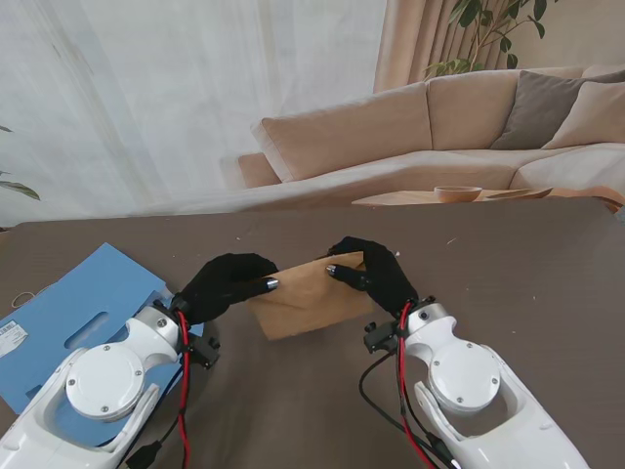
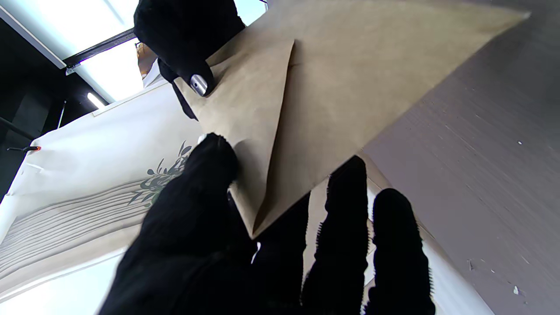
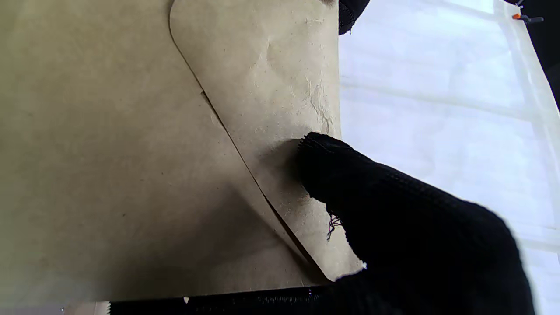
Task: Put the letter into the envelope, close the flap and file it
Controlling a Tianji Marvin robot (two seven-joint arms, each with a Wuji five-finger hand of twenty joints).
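Envelope point(image 1: 308, 298) between left hand point(image 1: 227, 283) and right hand point(image 1: 376, 274).

Both white arms rose from the near corners and angled inward, wrists almost level with each other. The left hand point(image 1: 227, 283) was curled, its thumb point(image 2: 205, 170) pressed against the fingers in a pinch, one fingertip reaching toward the right. The right hand point(image 1: 371, 272) was bent over at the knuckles, its fingers folded down and closed in a grip, thumb point(image 3: 332, 170) pressing flat.
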